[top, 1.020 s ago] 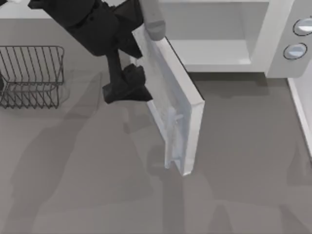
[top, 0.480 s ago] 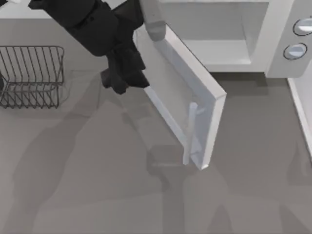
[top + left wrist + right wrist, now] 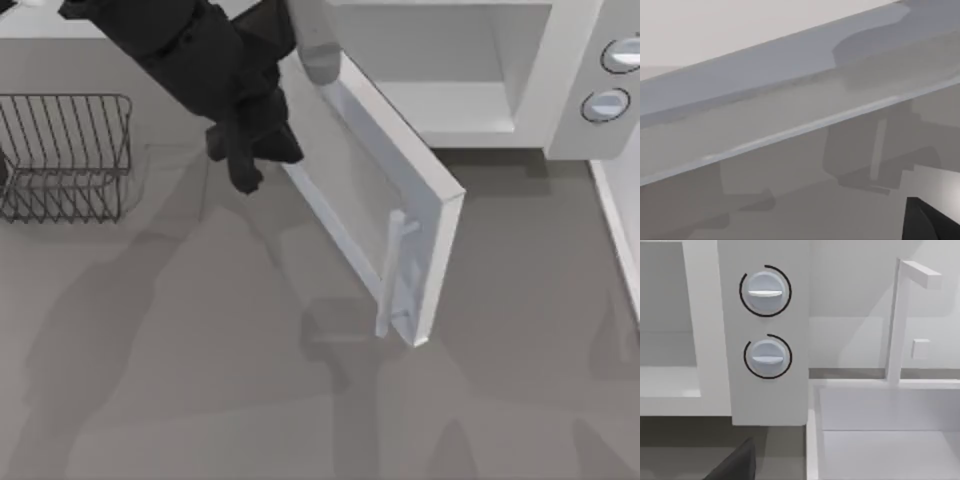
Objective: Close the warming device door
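Note:
The white warming device [image 3: 572,128] stands at the table's far right with its cavity open and two round knobs [image 3: 606,104] on its side panel. Its door [image 3: 365,185] hangs about half open, angled out toward the table's front, with the silver bar handle [image 3: 393,275] near its free edge. My left gripper [image 3: 250,158] is just left of the door's outer face, near the hinge end. Up close in the left wrist view, the door [image 3: 790,110] slants across with a dark finger [image 3: 930,222] at the corner. The right wrist view faces the knobs [image 3: 765,290].
A dark wire rack [image 3: 65,155] stands at the left edge of the table. A white basin [image 3: 890,430] with a thin upright post [image 3: 895,325] sits right of the warming device. Open grey tabletop lies in front of the door.
The door has swung partway toward the warming device over the last second, then held still. My left gripper has drawn back toward the far left, nearer the hinge.

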